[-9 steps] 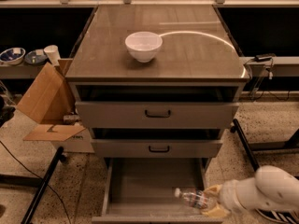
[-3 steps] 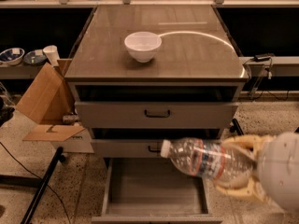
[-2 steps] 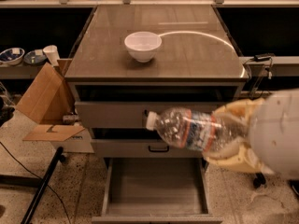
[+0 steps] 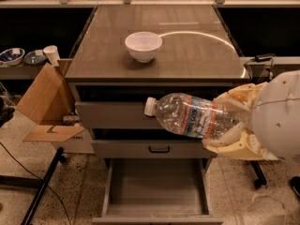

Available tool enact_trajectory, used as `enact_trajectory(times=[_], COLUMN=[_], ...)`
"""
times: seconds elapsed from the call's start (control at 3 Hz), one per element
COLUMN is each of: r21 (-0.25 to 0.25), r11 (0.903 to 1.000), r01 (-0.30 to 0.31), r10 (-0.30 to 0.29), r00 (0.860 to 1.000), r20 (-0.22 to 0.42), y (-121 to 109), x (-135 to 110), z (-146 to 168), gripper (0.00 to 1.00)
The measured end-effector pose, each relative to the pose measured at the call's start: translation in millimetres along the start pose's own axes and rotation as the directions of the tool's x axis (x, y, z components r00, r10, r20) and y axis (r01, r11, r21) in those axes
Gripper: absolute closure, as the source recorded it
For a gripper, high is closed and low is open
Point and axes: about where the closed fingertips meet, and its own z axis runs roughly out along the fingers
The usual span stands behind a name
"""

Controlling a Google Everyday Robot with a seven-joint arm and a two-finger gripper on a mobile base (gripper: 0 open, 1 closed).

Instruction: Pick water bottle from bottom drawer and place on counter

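the bottle (image 4: 192, 116) is gripped sideways by the pincer (image 4: 228, 121) at centre right of the frame, cap pointed left, held above the open drawer (image 4: 157, 186), higher than the worktop (image 4: 197, 50).

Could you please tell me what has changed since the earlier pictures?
The end effector, shut on the water bottle, lifted it from the bottom drawer to higher than the counter, cap pointing left. The white bowl, counter and cardboard box stayed put.
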Motion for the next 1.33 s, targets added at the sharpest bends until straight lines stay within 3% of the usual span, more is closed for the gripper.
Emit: enact_trajectory(times=[1.33], r21=[0.000], r11=[1.0000], r01=[0.000], r10=[0.000], r00=[1.000], r20=[0.000], y=[0.0], x=[0.0], z=[0.0], gripper=[1.00])
